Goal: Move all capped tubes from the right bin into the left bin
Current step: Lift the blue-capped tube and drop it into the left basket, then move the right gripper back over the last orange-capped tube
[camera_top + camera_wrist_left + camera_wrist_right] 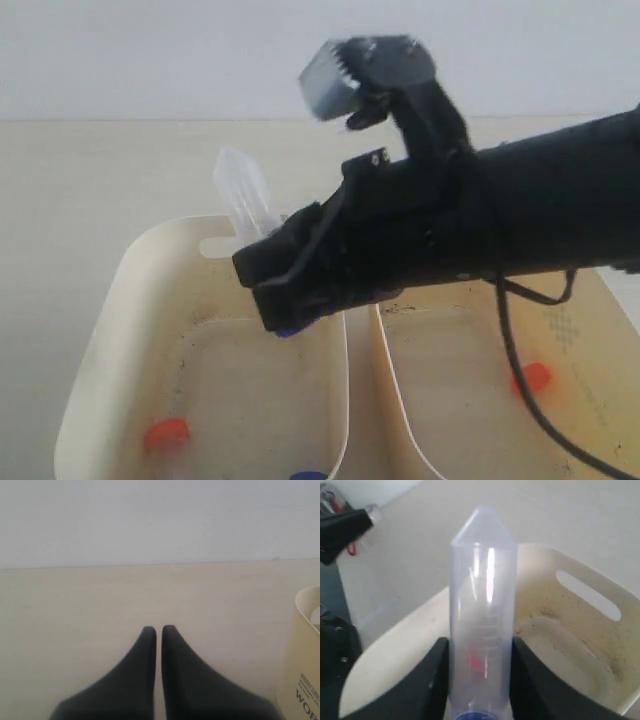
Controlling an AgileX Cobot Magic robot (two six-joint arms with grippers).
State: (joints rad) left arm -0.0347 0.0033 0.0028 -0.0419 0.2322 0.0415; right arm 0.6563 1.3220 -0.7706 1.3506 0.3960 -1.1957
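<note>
You are at what looks like a lab test bench: a plain pale surface (pixel 75 600) against a bare white wall (pixel 150 520), a left tub (pixel 100 330) and a right tub (pixel 590 370) of stained cream plastic, and a clear tube (pixel 480 605) with graduation marks, the laboratory kind.

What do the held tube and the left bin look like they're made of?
The tube looks like clear glossy plastic: see-through, with bright highlights and faint graduation lines. The left bin looks like cream moulded plastic, smooth and slightly satin, judging by its rounded rim and handle slot; dark specks soil it.
</note>
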